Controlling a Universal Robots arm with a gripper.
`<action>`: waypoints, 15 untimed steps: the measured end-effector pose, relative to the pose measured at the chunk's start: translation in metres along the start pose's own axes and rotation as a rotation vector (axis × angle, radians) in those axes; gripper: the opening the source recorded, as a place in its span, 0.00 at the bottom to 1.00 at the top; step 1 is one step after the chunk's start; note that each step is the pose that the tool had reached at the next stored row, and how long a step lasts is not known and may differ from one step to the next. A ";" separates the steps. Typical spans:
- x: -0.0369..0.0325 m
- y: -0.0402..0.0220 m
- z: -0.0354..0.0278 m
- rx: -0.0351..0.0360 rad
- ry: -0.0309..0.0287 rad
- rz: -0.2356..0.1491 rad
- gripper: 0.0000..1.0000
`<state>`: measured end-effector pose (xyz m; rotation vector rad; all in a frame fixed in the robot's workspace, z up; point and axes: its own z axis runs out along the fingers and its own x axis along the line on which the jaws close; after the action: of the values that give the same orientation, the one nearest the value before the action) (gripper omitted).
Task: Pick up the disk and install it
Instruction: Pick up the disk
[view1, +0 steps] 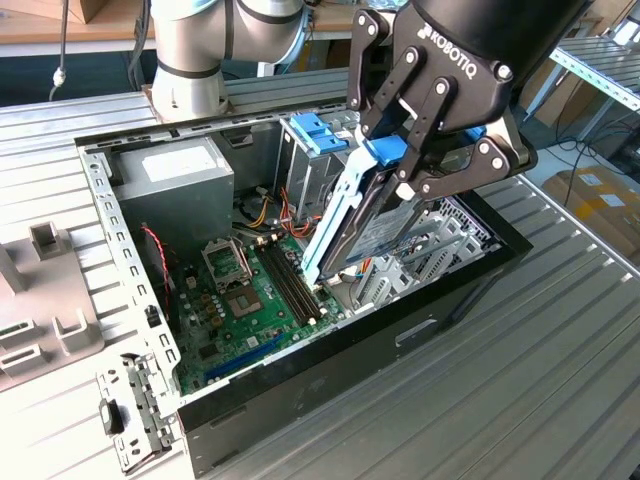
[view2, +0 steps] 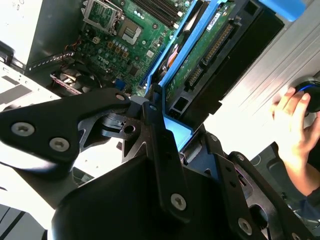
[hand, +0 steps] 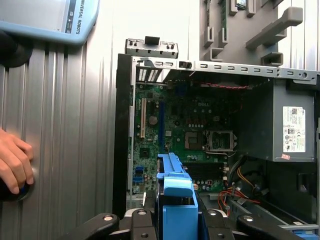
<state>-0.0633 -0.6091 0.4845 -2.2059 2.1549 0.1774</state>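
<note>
The gripper (view1: 396, 170) clenches the disk (view1: 380, 235) by its blue end. It hangs tilted over the open computer case (view1: 330, 345), apparently angled for insertion.

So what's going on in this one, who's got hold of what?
The arm's gripper is shut on the disk, holding it tilted on edge above the open computer case, over the motherboard. The disk is not yet seated in the case. A person's hand rests on the ribbed table, outside the case.
</note>
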 end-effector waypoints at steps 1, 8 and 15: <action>0.0000 0.0000 0.0000 0.0000 0.0000 0.000 0.37; 0.0005 -0.0003 0.0000 0.0000 0.0000 0.000 0.37; 0.0009 -0.0013 0.0001 0.0000 0.0000 0.000 0.37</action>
<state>-0.0619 -0.6099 0.4842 -2.2059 2.1549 0.1774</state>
